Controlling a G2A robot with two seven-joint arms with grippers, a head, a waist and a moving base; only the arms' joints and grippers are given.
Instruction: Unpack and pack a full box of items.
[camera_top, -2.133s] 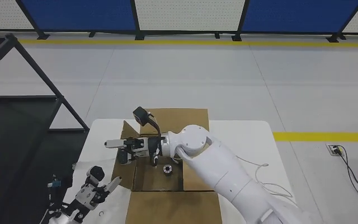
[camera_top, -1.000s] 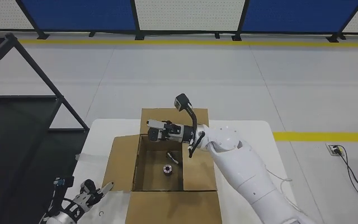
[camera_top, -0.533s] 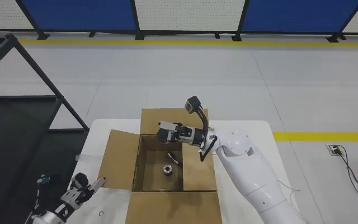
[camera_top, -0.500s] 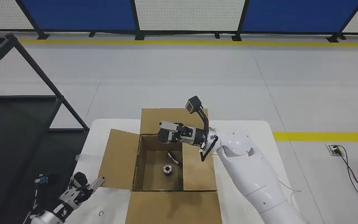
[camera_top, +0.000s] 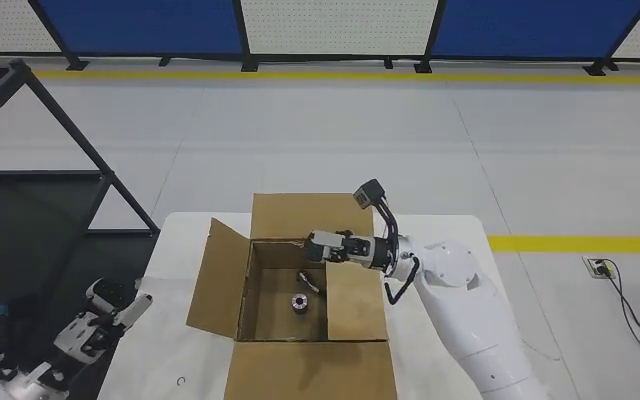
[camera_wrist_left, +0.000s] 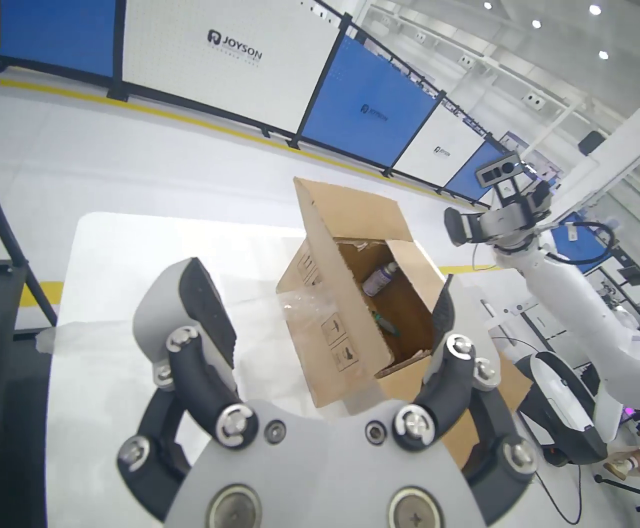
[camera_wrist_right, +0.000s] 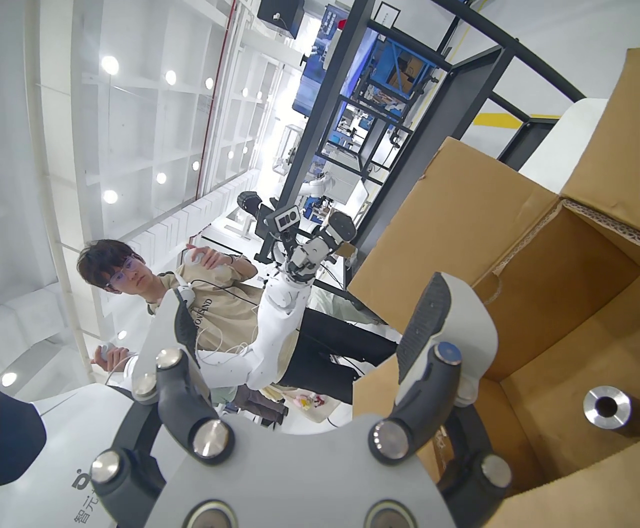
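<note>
Box (camera_top: 268, 305): open cardboard on the white table (camera_top: 450, 235), centre of the top view, flaps out. Left flap (camera_top: 218, 285): it stands tilted up at the left of the box, where the two top views just before have it lying flatter, so take it as let go and sprung back. Right gripper (camera_top: 314, 247): empty, fingers spread, hanging over the box's far right corner near the middle of the frame. In the earliest top view it reaches across to the left flap, and it now sits well to the right of that, so you are seeing a withdrawal. Left gripper (camera_wrist_left: 320, 310): also empty, fingers wide apart, in the lower left of the top view and well apart from the box. It is farther toward that corner than in the earlier frames. Contents: a metal cylinder (camera_top: 298, 302) stands on end on the box floor just below frame centre, with a thin dark stick (camera_top: 308, 282) near it. Neither has shifted across the top views. In the left wrist view a small bottle (camera_wrist_left: 380, 276) lies by the far inner wall. Film (camera_wrist_left: 300, 306): clear, lying just beside the box's outer wall. My reading for you is that both arms have backed off with nothing in hand and a few things remain inside. The cylinder looks the likeliest next pick.
</note>
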